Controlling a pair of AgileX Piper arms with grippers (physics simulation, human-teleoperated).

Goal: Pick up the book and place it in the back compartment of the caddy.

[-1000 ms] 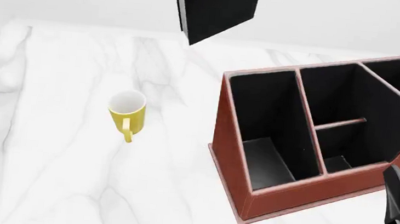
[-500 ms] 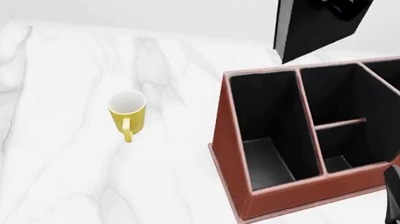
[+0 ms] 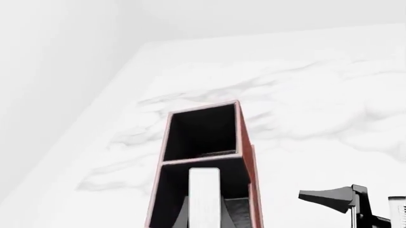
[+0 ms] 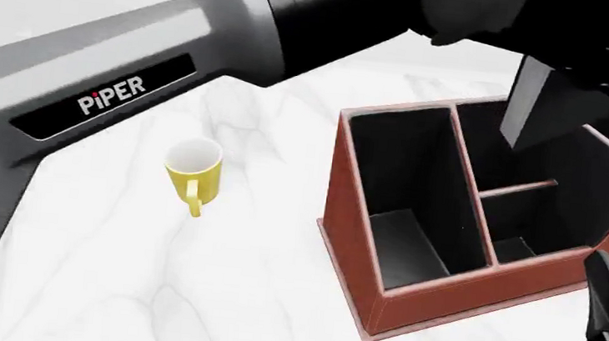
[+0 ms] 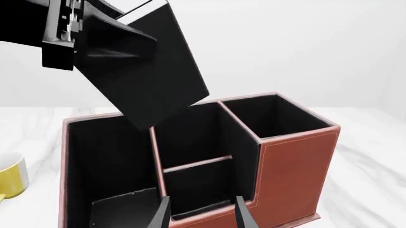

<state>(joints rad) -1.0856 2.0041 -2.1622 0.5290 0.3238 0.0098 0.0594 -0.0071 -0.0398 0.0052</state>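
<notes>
**Book tilted above the caddy, drop not yet lined up**

The left pincer (image 5: 95, 42) is clenched on the book (image 4: 557, 107), which hangs in the air over the caddy (image 4: 428, 275), cocked at a slant with one corner lowest. That corner looks to be above the middle column of the caddy, near the thin divider (image 4: 519, 189) that splits it into two short cells. The main risk is the tilt: a slanted book could catch a corner on a divider or rim and lodge there, or slide into the twin front cell or a long side cell instead of the back compartment (image 4: 519, 149).

The right pincer (image 5: 201, 213) is released, low by the caddy's front wall.

The book is flat and rigid, matte black with white page edges. The caddy has red-brown slanted walls and a black interior. Well off from the caddy, a glossy yellow mug (image 4: 193, 172) stands on the white marbled tabletop (image 4: 71, 265).
</notes>
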